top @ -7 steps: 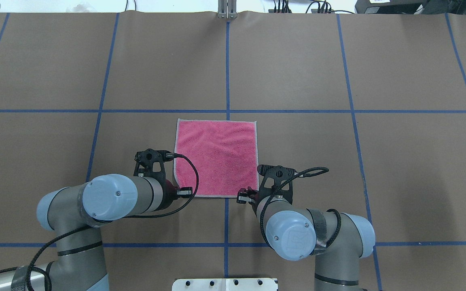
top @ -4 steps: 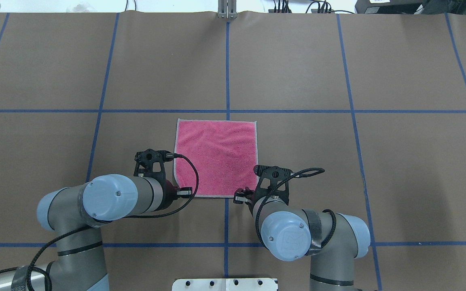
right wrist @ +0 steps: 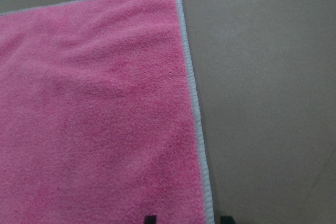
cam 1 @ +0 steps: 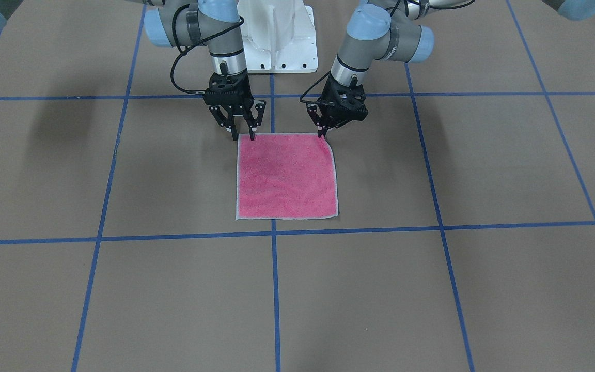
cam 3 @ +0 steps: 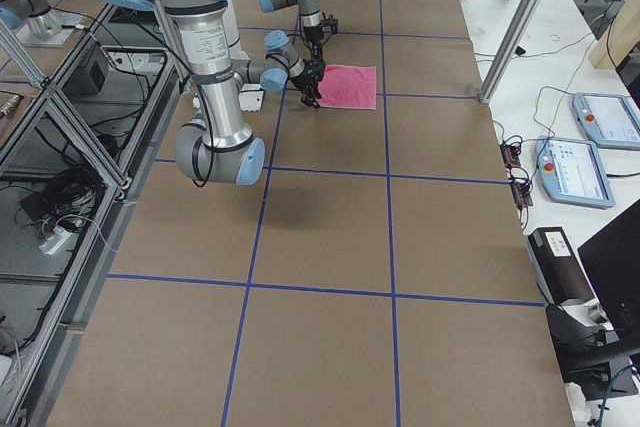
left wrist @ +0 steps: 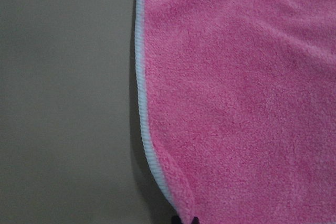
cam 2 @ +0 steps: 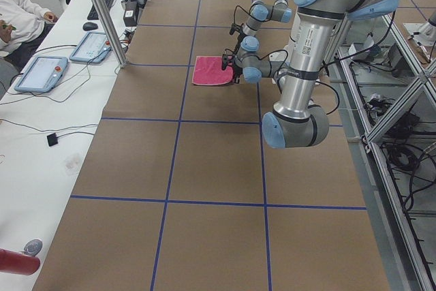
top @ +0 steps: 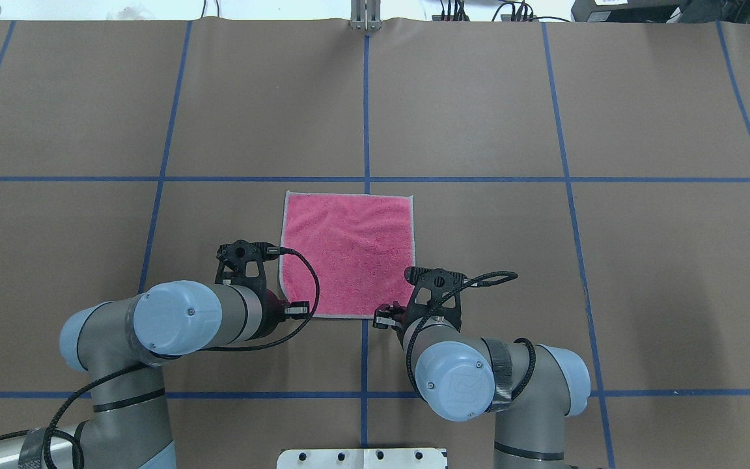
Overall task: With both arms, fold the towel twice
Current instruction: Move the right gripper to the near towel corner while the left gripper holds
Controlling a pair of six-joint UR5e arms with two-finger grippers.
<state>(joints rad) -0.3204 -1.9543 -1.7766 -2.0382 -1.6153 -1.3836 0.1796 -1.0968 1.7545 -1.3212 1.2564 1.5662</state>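
The towel (top: 347, 251) lies flat on the tabletop (top: 512, 260), pink face up, with its light grey stitched edge showing all round. It sits across the central blue tape line (top: 366, 117), just on the robot's side of a crossing line and straight in front of the white pedestal base (cam 1: 277, 46). The two far corners lie square. The near corner on the robot's left is drawn inward and slightly puckered.

The left gripper (cam 1: 322, 135) stands on that corner, its fingers narrow and pinched onto the cloth. In the left wrist view the dark fingertips (left wrist: 184, 219) meet at the rounded hem.

The right gripper (cam 1: 243, 137) is at the other near corner, spread moderately wide with its tips down at the tabletop. In the right wrist view one fingertip (right wrist: 149, 219) is over the pink face and the other is just outside the hem, so the gripper straddles the edge without being closed on it.
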